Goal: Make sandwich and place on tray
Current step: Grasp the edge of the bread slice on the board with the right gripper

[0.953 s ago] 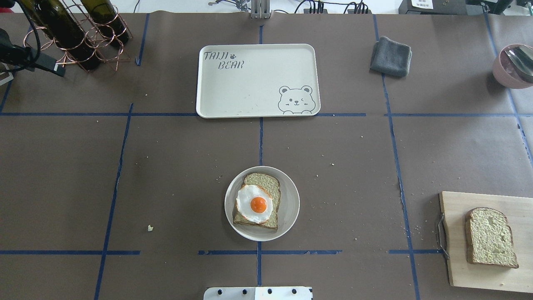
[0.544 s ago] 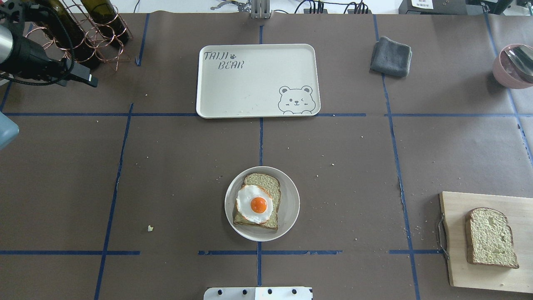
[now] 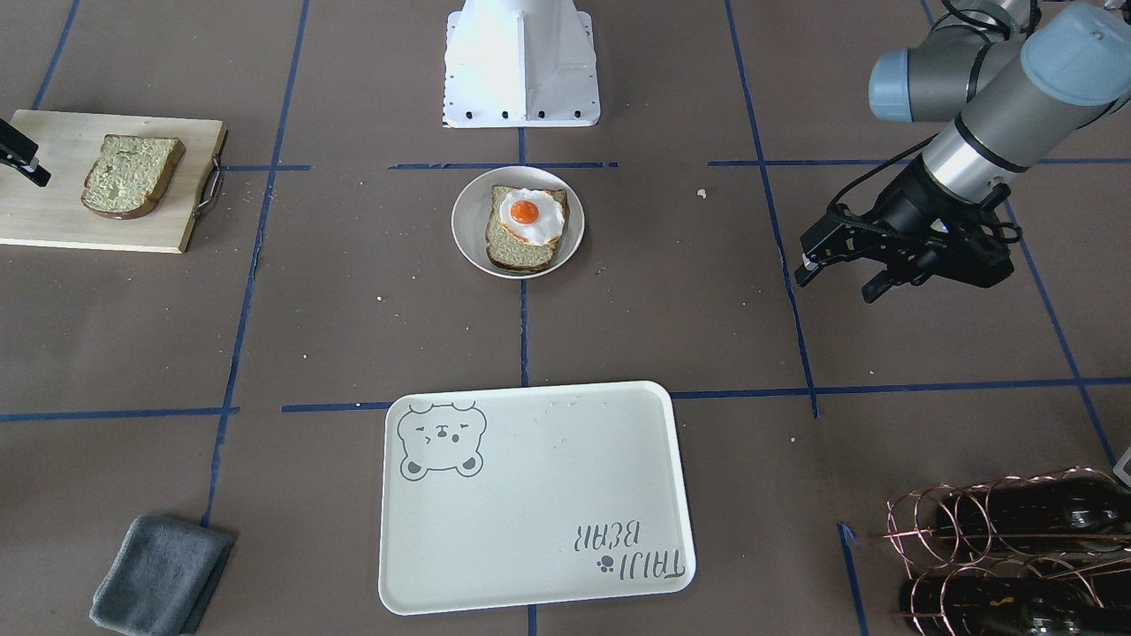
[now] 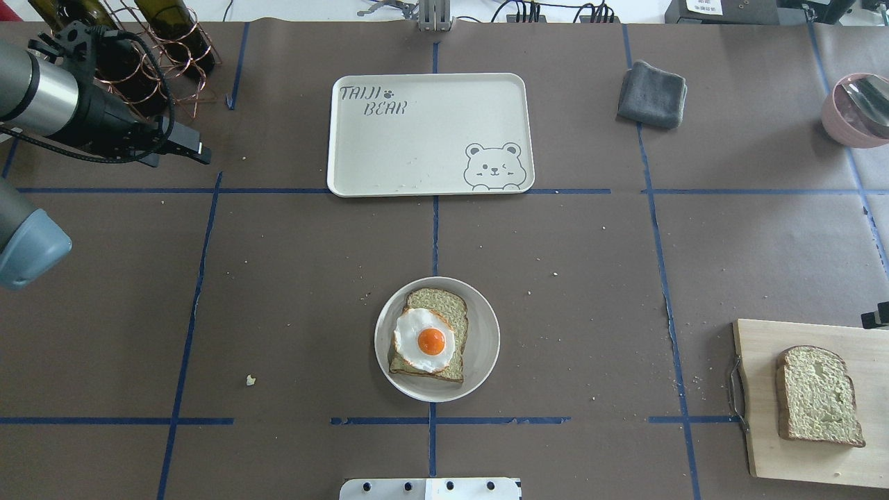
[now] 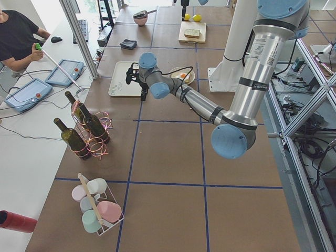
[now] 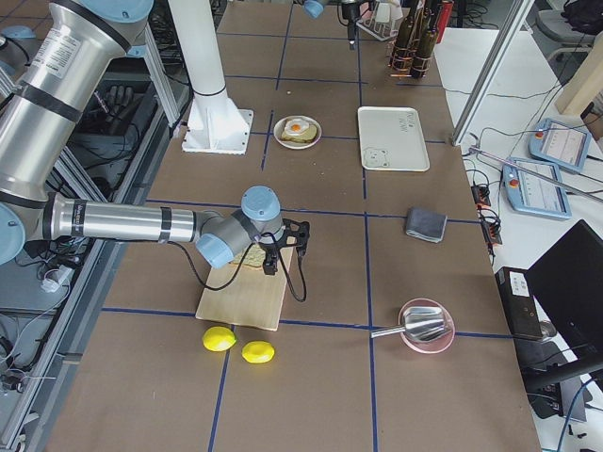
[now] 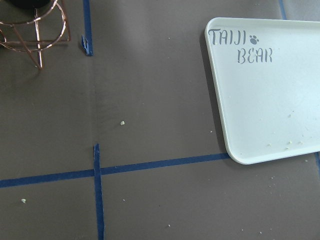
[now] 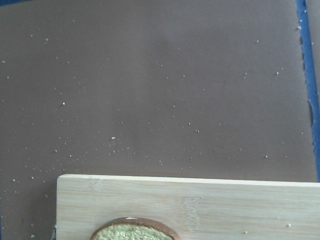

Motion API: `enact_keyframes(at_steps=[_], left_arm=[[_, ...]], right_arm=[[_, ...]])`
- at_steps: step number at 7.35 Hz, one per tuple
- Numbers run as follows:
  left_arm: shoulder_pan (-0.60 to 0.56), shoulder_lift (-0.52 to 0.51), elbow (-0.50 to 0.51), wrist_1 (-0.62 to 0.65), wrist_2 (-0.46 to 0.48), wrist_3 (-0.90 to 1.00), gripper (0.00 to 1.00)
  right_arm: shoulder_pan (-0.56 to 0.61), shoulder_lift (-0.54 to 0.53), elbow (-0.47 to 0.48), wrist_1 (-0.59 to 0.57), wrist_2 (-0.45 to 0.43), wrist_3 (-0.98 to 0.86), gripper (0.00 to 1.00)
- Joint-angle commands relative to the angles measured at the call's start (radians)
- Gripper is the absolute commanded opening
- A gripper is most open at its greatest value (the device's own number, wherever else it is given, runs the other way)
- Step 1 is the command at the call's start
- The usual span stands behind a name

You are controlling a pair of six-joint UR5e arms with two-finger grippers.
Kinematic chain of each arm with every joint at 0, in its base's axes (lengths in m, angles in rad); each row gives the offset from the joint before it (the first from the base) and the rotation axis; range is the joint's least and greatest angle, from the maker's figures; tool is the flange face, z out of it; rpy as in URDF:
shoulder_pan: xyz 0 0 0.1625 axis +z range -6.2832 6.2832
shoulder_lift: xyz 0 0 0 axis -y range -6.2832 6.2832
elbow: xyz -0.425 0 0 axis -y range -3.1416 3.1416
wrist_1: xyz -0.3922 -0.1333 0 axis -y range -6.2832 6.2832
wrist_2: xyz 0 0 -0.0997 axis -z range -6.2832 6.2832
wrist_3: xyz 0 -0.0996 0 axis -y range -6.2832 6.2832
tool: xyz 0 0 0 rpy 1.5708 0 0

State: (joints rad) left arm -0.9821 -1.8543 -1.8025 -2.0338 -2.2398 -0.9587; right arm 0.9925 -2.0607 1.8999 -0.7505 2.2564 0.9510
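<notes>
One bread slice (image 4: 444, 302) lies on a round white plate (image 4: 486, 340) in the near middle, with the fried egg (image 4: 424, 340) on top. The second bread slice (image 4: 819, 396) lies on the wooden cutting board (image 4: 764, 417) at the right. The cream bear tray (image 4: 430, 135) is empty at the far middle, and also shows in the left wrist view (image 7: 270, 110). My left gripper (image 3: 835, 284) is open and empty, above the table left of the tray. My right gripper (image 3: 22, 159) shows only one finger at the board's edge, but it is open and empty. The right wrist view shows the board (image 8: 200, 205) and the slice's crust (image 8: 135, 231).
A copper wire rack with wine bottles (image 4: 139, 55) stands at the far left, close behind my left arm. A grey cloth (image 4: 653, 94) lies right of the tray. A pink bowl with a metal scoop (image 4: 854, 111) sits at the far right. Two lemons (image 6: 219, 339) lie beyond the board.
My left arm has swung in from the left edge, rightward toward the tray. A tip of my right gripper has appeared at the right edge by the cutting board. Food and tray have not moved.
</notes>
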Motion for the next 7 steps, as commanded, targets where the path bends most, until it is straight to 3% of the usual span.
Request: enact_keyframes(at_steps=[1,2,7], left_arm=[[0.02,-0.013,-0.003,0.0,0.02,-0.025,1.0],[0.02,-0.013,-0.003,0.001,0.02,-0.026,1.0],[0.022,-0.011,-0.001,0.0,0.02,-0.026,1.0]], right_arm=[[-0.232,-0.028,-0.069,0.246,-0.16,0.243,1.0],[-0.282,-0.044,-0.091,0.293,-0.199,0.267,1.0],[-0.34,-0.099,-0.091,0.327,-0.193,0.265,0.97]])
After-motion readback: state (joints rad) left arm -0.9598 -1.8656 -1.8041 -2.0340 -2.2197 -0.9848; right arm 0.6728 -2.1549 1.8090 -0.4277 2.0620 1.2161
